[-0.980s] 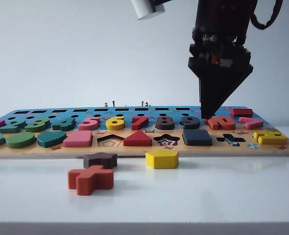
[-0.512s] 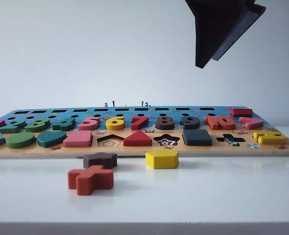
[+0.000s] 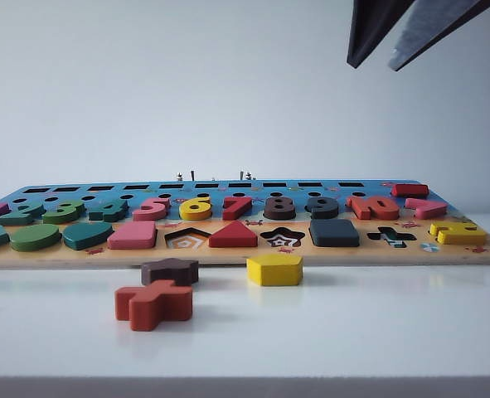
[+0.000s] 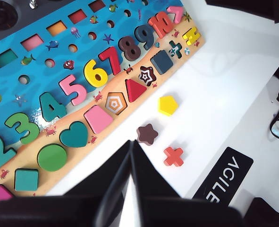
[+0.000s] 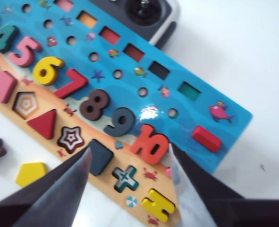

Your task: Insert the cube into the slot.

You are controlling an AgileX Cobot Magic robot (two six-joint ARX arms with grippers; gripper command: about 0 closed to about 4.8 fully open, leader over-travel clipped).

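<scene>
Exterior view shows the cube [image 3: 334, 232] lying flat in the front row of the puzzle board [image 3: 245, 253], between the star recess [image 3: 282, 237] at its 9 o'clock and the cross recess [image 3: 391, 236] at its 3 o'clock. It seems to sit already inside the slot, because no checkered base is visible around it; I judge the task as nearly or fully done. The cube has no long axis, its sides are equal.

The right claw [image 3: 394, 50] hangs high above the board, at about 1 o'clock from the cube, well apart from it. In the right wrist view its two fingers are spread wide and nothing is between them [image 5: 130, 189]; the cube [image 5: 97, 157] lies just beside one fingertip in that picture, far below. So the right arm is the nearer one.

The left claw [image 4: 131, 156] is over the white counter [image 3: 352, 332], near the front edge of the board, and its fingers are pressed together, holding nothing. A yellow block [image 3: 274, 269], a brown star [image 3: 170, 270] and an orange cross [image 3: 154, 303] rest loose on the counter.
</scene>
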